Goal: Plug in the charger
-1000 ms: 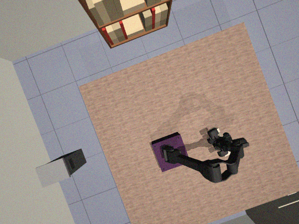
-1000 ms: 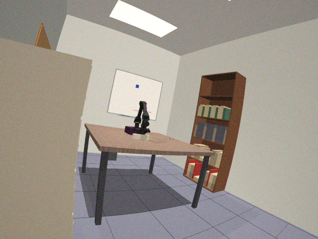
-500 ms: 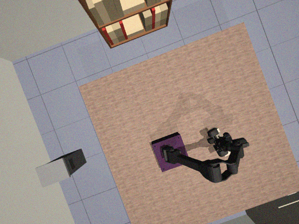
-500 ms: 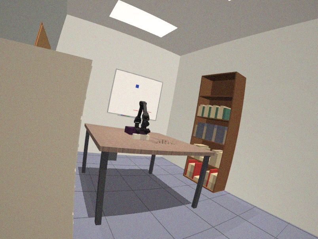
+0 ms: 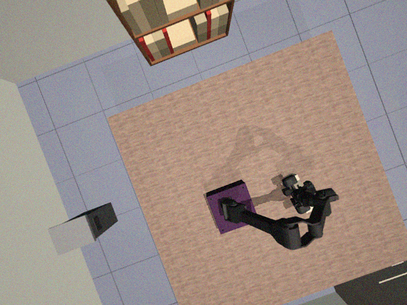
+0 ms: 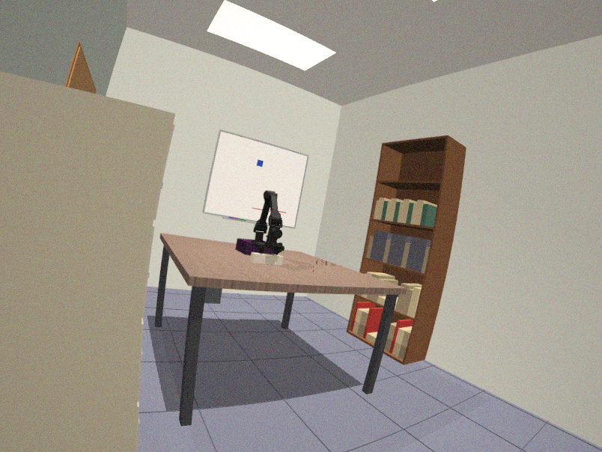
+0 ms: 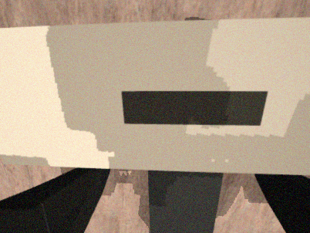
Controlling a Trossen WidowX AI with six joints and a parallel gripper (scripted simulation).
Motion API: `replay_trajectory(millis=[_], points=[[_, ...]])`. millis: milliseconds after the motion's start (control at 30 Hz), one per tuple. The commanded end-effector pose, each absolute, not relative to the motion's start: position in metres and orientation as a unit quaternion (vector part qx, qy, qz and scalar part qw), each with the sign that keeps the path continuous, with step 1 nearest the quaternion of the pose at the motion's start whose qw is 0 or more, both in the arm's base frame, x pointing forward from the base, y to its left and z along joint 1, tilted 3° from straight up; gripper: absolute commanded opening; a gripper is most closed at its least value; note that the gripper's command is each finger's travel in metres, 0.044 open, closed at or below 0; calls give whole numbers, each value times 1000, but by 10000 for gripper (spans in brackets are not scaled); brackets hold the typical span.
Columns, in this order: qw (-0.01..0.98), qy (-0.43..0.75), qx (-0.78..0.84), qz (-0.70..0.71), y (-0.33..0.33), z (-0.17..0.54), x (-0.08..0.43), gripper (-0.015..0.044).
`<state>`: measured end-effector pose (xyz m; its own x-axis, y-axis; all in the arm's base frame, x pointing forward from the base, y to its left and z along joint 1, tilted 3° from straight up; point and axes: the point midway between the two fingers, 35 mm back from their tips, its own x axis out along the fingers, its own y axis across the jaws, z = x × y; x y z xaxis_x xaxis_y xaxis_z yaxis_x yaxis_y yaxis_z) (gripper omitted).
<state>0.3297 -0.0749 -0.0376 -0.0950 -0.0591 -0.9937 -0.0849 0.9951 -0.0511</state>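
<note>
Hand spread wide, holding nothing; the dark charger sits between its fingers, gaps on both sides, at the pale power strip.

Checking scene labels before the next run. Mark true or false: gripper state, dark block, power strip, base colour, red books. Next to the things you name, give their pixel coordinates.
1. The gripper (image 5: pixel 297 194) (image 6: pixel 272 250) (image 7: pixel 180 164) is open. True.
2. Both fingers pinch the dark block (image 7: pixel 185 204), likely the charger. False: gaps show either side.
3. The pale power strip (image 5: pixel 297 177) (image 6: pixel 266 258) (image 7: pixel 77 77) has a dark rectangle on it. True.
4. The arm's base (image 5: pixel 227 226) (image 6: pixel 242 245) is green. False: purple.
5. Red books (image 5: pixel 145 48) (image 6: pixel 374 321) fill the top shelf. False: they're on the lowest.
</note>
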Motion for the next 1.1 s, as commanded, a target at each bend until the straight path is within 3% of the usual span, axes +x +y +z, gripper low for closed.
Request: replay_trajectory(millis=[0,1067], points=[[670,740,-49,12,-75,-39,327,440],[679,732,-50,11,-75,-39,319,440]])
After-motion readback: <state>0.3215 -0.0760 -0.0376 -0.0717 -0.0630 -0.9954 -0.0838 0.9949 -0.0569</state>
